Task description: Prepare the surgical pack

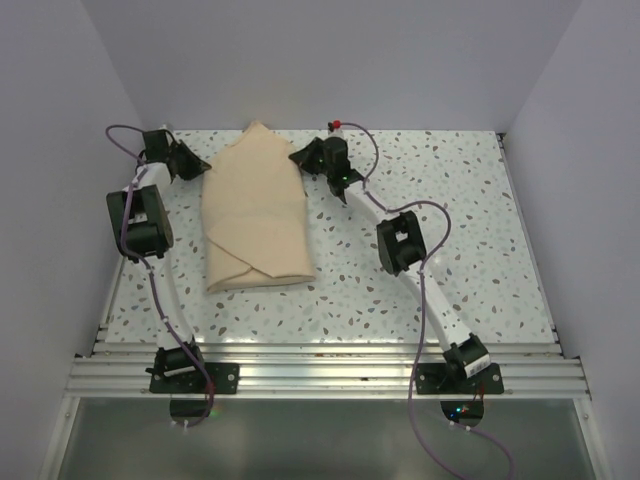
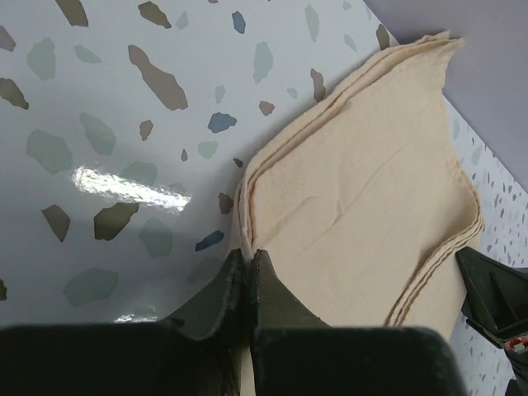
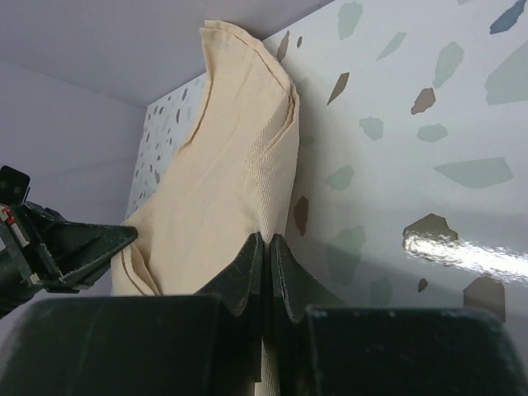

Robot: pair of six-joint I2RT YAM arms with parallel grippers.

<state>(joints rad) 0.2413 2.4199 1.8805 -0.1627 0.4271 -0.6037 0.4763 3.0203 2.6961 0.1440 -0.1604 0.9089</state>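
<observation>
Surgical pack (image 1: pixel 255 215): tan wrap folded to a pointed bundle, lying flat toward the far left of your speckled bench (image 1: pixel 450 200). You have both arms stretched far, elbows raised, flanking it. Left gripper (image 2: pixel 247 262) and right gripper (image 3: pixel 266 246): each pinched shut on a cloth edge.
</observation>
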